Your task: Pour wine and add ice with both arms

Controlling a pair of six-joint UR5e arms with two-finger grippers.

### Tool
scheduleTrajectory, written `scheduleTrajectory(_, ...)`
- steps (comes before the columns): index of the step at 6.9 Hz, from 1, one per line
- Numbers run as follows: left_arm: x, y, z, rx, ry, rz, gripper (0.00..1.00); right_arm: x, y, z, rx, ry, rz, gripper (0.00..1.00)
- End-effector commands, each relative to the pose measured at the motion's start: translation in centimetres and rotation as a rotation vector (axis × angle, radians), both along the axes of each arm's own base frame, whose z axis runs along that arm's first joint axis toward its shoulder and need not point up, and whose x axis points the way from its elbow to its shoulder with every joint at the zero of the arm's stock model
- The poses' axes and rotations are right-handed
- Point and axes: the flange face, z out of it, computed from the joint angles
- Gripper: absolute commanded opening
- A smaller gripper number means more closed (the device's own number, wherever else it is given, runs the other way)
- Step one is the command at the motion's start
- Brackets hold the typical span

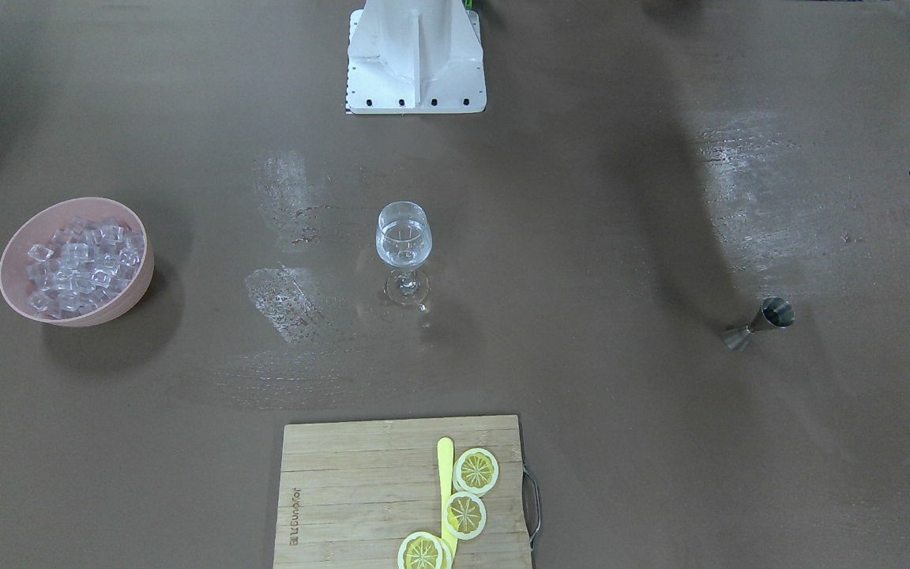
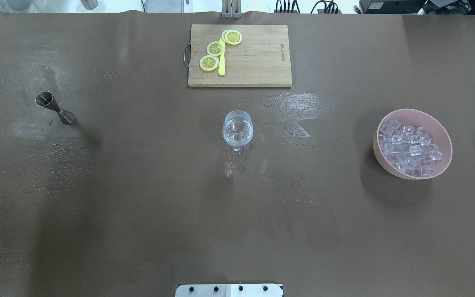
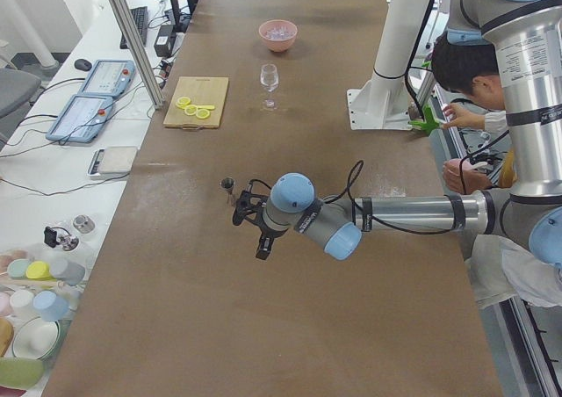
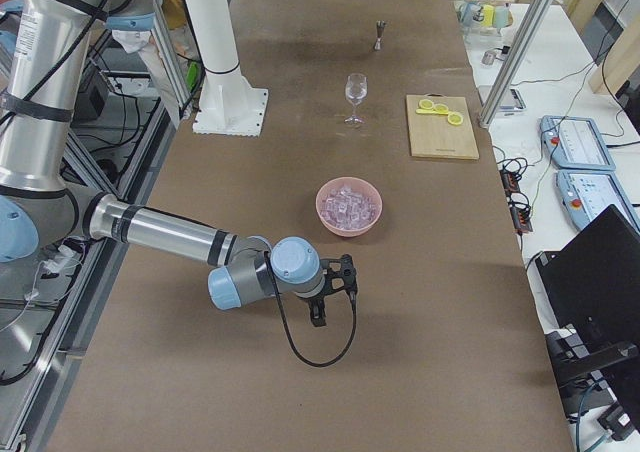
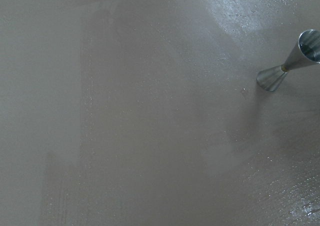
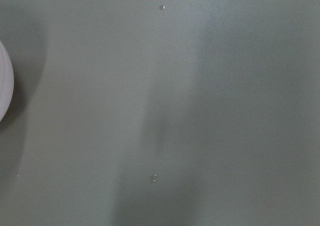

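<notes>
Glass [image 2: 237, 136]: standing upright mid-table, wine [image 2: 237, 126] already sitting in it, no cube showing inside
Ice [image 2: 408, 148]: lying heaped in the pink bowl [image 2: 379, 152], well apart from the glass, on the right arm's side
Handling: likely proving hard, light and slick, tending to squirt out of a pinch; taking one top cube across flat faces, squeezing gently
Left gripper [image 3: 260, 243]: hovering near the jigger [image 2: 55, 108], carrying nothing visible; fingers spread wide open
Right gripper [image 4: 322, 307]: hovering just beside the bowl, carrying nothing visible; spread wide open
Around: board [image 2: 262, 62] lying beyond the glass, bearing lemon slices [image 2: 216, 48] and a knife [image 2: 221, 66]
In the way: nothing standing between bowl and glass; thin stem looking fragile and tippy, calling for dropping cubes from low over the rim
</notes>
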Motion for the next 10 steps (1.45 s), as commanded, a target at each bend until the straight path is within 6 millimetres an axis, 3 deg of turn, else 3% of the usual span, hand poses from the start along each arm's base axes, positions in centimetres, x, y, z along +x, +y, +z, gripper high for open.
scheduleTrajectory(1,0.0,0.2,0.2,0.010,0.001,0.003,0.98,0.1,-0.9,-1.2,0.020,0.015,0.014,1.00)
scheduleTrajectory(4,-0.1,0.7,1.2,0.007,0.000,-0.001,0.98,-0.2,-7.2,-4.4,-0.024,0.045,0.022,1.00)
scheduleTrajectory(5,-0.1,0.3,2.1,0.000,-0.014,-0.006,0.97,-0.7,-7.7,-4.7,-0.033,0.049,0.014,1.00)
scheduleTrajectory(7,-0.1,0.2,1.7,0.051,-0.008,-0.005,0.97,-1.8,-11.4,-6.6,-0.083,0.123,0.009,1.00)
scheduleTrajectory(8,-0.1,0.2,0.7,0.117,0.006,-0.004,0.97,-1.7,-11.0,-6.3,-0.086,0.122,0.005,1.00)
scheduleTrajectory(9,-0.1,0.3,0.6,0.169,0.013,-0.005,0.97,-1.6,-10.7,-7.8,-0.050,0.124,0.005,1.00)
scheduleTrajectory(10,-0.1,0.8,0.4,0.217,0.023,0.002,0.98,-1.4,-8.8,-8.3,-0.025,0.116,0.015,1.00)
